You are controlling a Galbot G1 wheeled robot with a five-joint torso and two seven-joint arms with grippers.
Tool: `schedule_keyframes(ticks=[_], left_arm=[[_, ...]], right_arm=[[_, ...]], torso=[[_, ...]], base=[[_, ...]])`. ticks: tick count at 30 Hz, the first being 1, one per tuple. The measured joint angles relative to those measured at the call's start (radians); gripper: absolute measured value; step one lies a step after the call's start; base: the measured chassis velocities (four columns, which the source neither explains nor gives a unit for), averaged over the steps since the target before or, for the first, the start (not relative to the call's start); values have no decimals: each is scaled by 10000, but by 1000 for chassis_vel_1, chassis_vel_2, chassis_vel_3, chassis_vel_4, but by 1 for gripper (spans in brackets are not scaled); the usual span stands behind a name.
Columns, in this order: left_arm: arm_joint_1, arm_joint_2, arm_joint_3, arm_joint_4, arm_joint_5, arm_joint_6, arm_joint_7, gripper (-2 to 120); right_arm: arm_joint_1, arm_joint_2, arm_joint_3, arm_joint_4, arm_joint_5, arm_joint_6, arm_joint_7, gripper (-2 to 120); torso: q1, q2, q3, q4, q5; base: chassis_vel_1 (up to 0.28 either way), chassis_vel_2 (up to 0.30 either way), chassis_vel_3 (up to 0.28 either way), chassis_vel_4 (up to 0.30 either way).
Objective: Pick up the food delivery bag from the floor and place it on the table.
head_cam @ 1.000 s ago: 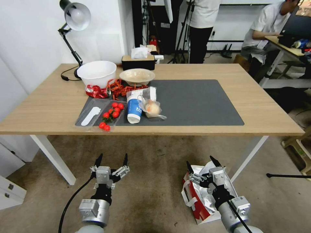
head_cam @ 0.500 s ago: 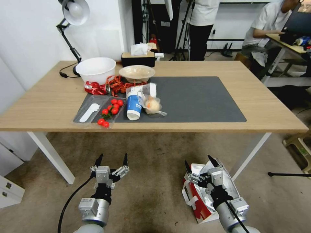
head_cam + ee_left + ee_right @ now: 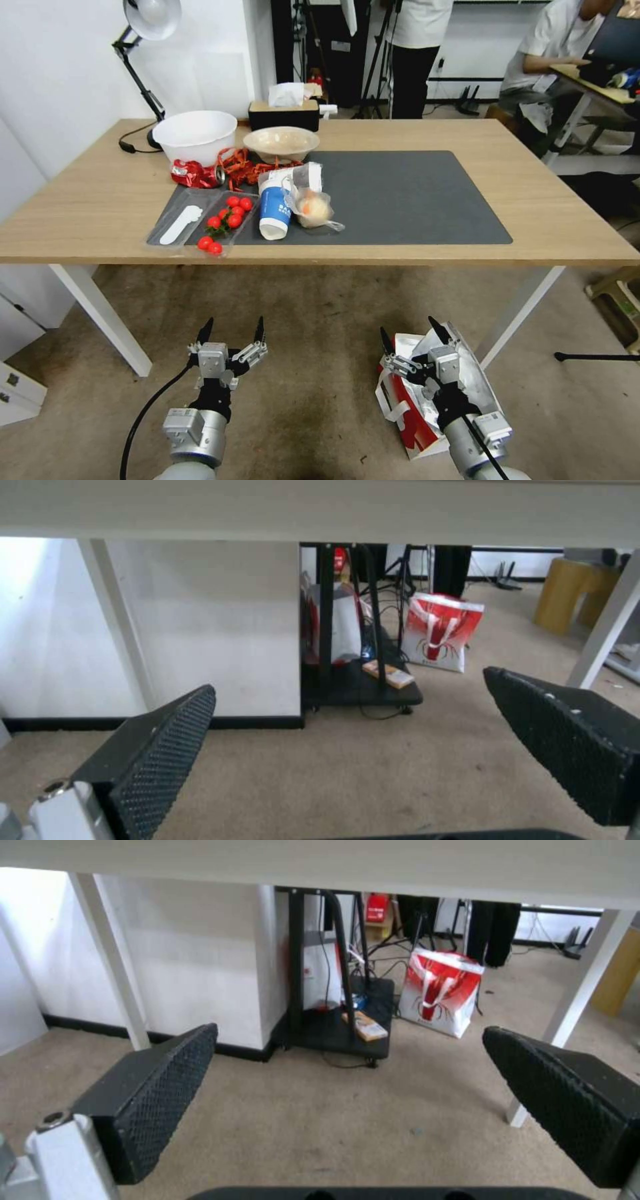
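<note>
Below table edge: I hold both arms low over the floor point(image 3: 313, 373)
Bag: food delivery bag point(image 3: 433, 407) upright beside table point(image 3: 553, 227) leg; foil mouth upward, reachable
Right gripper point(image 3: 408, 337): spread, empty, above the bag
Left gripper point(image 3: 231, 328): spread, idle; parked aside

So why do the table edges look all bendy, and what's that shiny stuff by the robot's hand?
Head view: its wide lens bows the table edges outward. The shine is crinkled foil lining the food delivery bag, under the right gripper. Wrist views: the near fingers look huge.
</note>
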Motion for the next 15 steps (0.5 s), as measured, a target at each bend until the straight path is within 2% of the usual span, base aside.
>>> schedule_keyframes(ticks=[15], left_arm=[[44, -132, 14, -91, 1, -6, 15, 100]], right_arm=[[-21, -20, 91, -49, 108, 206, -43, 100]], torso=[[-279, -683, -407, 0, 0]], base=[[0, 0, 0, 0]])
